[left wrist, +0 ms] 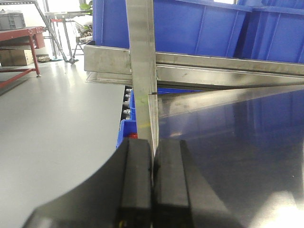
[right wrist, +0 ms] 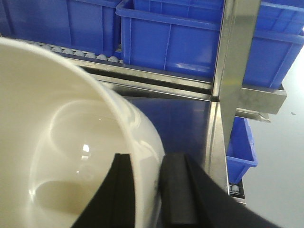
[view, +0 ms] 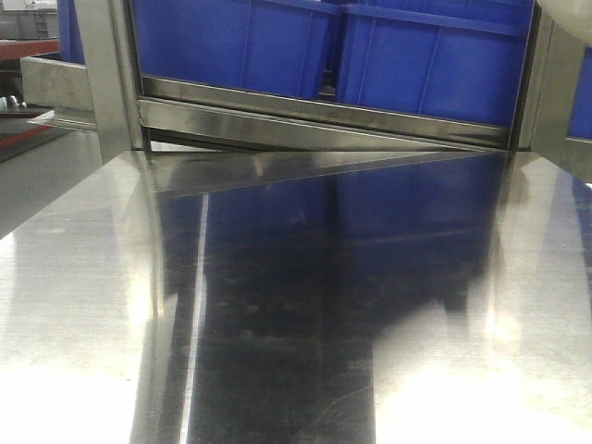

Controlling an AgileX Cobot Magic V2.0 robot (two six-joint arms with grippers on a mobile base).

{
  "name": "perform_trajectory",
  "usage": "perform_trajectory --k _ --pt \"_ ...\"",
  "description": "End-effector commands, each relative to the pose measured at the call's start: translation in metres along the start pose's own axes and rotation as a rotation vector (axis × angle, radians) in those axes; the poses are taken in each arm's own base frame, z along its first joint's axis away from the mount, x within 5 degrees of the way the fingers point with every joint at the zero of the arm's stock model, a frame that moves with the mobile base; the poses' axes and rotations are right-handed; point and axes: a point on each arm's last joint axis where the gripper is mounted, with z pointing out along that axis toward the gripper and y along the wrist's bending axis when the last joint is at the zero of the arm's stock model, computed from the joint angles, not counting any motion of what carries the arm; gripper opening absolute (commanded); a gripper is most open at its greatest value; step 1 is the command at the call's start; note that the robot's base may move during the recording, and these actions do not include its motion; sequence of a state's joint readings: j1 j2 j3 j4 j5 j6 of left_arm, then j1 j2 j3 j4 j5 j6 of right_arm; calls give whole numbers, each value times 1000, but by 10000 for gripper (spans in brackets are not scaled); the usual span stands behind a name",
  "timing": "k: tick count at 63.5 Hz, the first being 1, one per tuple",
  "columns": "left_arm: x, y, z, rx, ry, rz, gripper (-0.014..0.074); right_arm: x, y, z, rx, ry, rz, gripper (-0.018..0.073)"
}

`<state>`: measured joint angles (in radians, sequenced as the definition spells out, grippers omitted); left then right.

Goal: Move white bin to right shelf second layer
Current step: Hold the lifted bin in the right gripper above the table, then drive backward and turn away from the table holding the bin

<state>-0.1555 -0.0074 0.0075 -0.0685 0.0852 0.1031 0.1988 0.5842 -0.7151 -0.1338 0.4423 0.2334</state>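
Observation:
The white bin fills the left of the right wrist view, glossy and empty inside, held above the steel tabletop. My right gripper is shut on its near wall, one finger inside and one outside. A sliver of the bin shows at the top right of the front view. Behind it runs a rack level with small white rollers and a steel front bar; I cannot tell if this is the right shelf second layer. My left gripper is shut on nothing, low beside the table's left edge.
Blue crates stand side by side on the rack level behind the mirror-like tabletop. Steel uprights stand at the rack's front. A lower blue crate sits under the table at right. Grey floor lies left.

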Motion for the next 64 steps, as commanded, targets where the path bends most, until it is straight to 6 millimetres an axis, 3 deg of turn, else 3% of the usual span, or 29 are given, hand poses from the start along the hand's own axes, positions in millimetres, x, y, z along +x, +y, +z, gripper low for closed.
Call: perform_trajectory --k 1,64 --pt "4 0 0 -2 -62 -9 85 -17 2 -5 -15 -124 -13 57" --pt "4 0 0 -2 -62 -9 85 -17 2 -5 -15 -123 -13 57"
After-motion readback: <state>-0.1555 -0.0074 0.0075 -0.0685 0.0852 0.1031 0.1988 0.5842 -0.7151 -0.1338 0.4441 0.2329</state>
